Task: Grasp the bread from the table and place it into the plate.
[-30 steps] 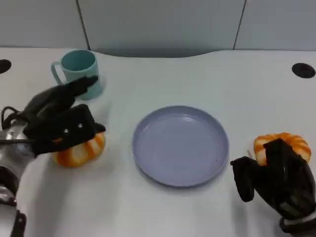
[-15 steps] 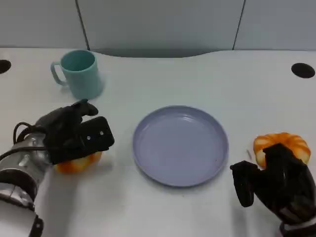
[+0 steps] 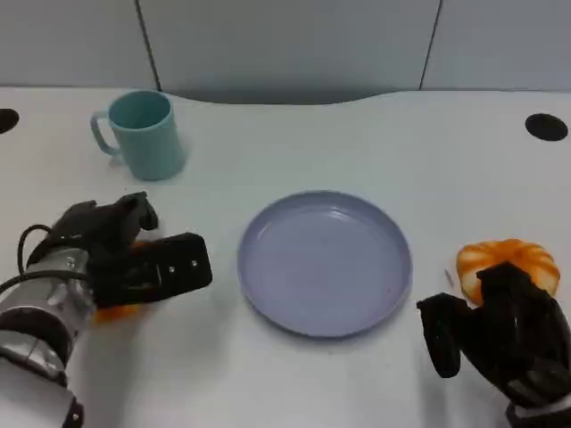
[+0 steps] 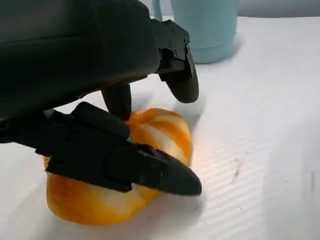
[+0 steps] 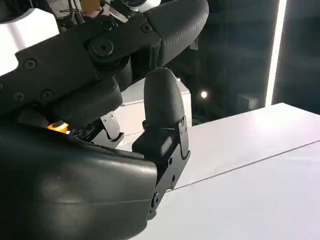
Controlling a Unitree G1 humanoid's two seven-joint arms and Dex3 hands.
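One plate, one mug and two breads are counted on the table. To the left of the plate, one bread lies on the table under the left hand, whose fingers are closing over its top and side. To the right of the plate, the second bread is seen just behind the right hand, which is curled in and holds nothing. The mug stands behind and left of the plate.

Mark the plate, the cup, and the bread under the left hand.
plate [image 3: 324, 264]: head view, centre of its bare floor.
cup [image 3: 143, 134]: head view, side wall.
bread [image 4: 160, 132]: left wrist view, striped top between the fingers.
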